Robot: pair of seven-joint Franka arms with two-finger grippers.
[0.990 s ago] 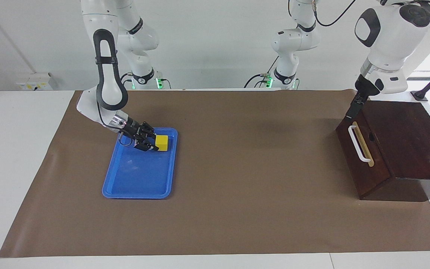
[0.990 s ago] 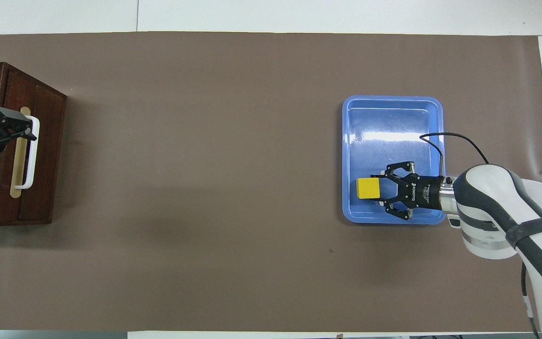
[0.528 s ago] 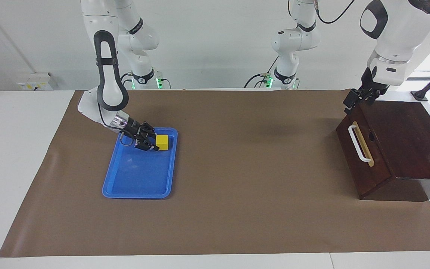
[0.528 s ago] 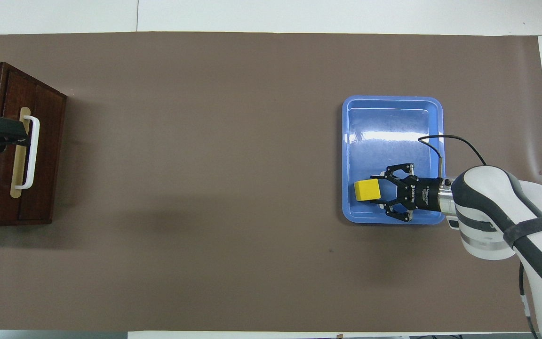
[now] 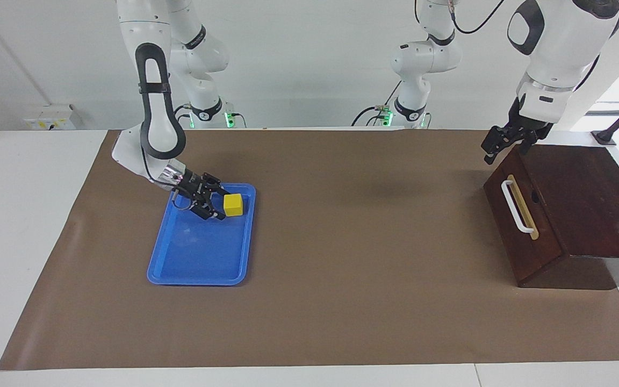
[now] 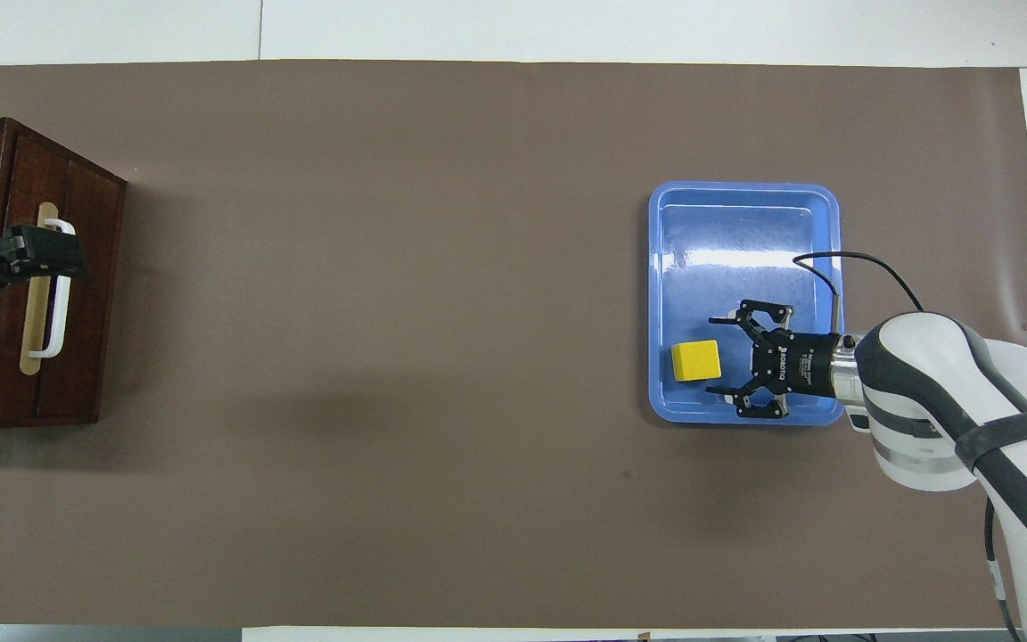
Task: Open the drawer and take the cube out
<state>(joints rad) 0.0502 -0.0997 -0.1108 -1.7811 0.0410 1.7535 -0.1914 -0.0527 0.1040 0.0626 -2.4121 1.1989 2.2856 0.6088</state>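
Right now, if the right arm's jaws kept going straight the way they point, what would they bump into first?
Most likely the tray floor. The right gripper, jaws open, points slanting down at the blue tray floor, its fingers either side of the cube, a small gap away. Their height looks matched, though depth is hard to judge.
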